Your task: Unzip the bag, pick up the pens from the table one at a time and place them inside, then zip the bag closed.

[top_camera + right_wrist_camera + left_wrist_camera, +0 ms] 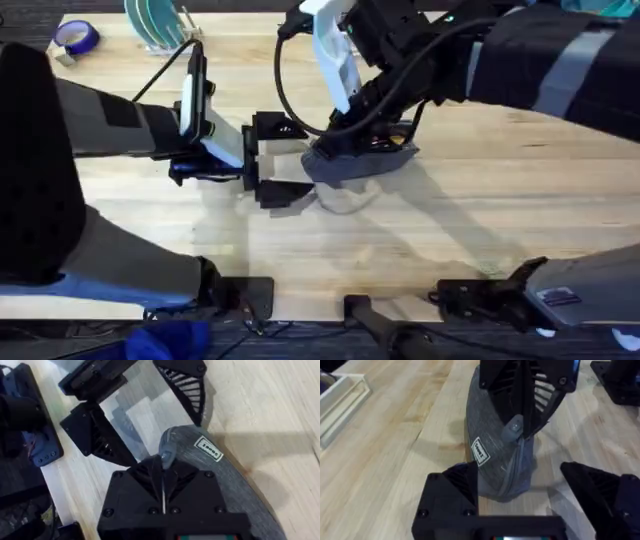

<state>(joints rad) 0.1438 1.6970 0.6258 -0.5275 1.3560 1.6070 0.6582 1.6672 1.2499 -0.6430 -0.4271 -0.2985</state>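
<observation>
— If that right pincer (163,491) drags the zipper tab (166,450) along while nothing pins the bag (502,455), won't the whole pouch just slide over the surface (520,170)?

— That's my worry. The bag lies in the middle of the wood, one end poking between the left pincer's (520,497) fingers, and those are spread wide. One fingertip (462,480) looks right against the fabric, the other stands off it. I'd say it holds nothing.

— And the right one?

— Pinched shut on the tab, from what I see. The tips meet over that grey pull near the little white label (207,449).

— So a pull could tug the fabric into a bunch rather than run the slider?

— Likely, or the tab slips out of the tips, it's a small thing to hold. The left needs to close on that end first, I reckon.

— Any pens about?

— Can't make any out from here.
</observation>
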